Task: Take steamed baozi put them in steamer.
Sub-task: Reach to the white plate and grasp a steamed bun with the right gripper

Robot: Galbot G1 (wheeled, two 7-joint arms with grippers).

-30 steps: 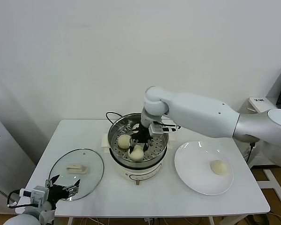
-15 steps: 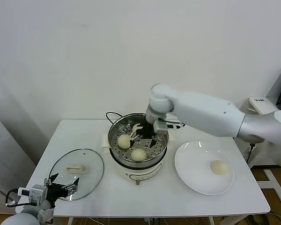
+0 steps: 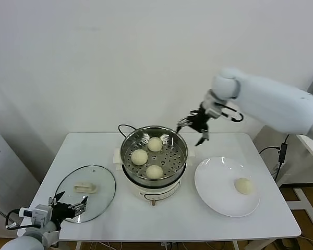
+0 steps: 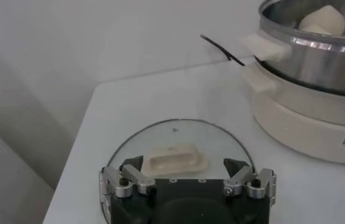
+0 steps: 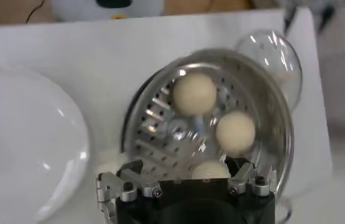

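Note:
The steamer (image 3: 126, 165) stands mid-table, and three steamed baozi (image 3: 155, 144) lie on its perforated tray. A fourth baozi (image 3: 243, 185) rests on the white plate (image 3: 211, 190) to the right. My right gripper (image 3: 194, 126) hangs open and empty in the air, above and to the right of the steamer's rim. Its wrist view looks down on the tray (image 5: 158, 122) with the three buns (image 5: 194, 93) past the gripper (image 5: 184, 173). My left gripper (image 3: 70, 207) waits open at the table's front left corner, over the edge of the glass lid (image 3: 94, 200).
The glass lid (image 4: 178, 137) with its white handle (image 4: 174, 159) lies flat left of the steamer (image 4: 319, 67). A black cord (image 3: 124, 127) runs behind the steamer. The wall is close behind the table.
My right gripper opened inside the steamer, left a third baozi on the tray, then rose up and to the right. The left arm stayed put.

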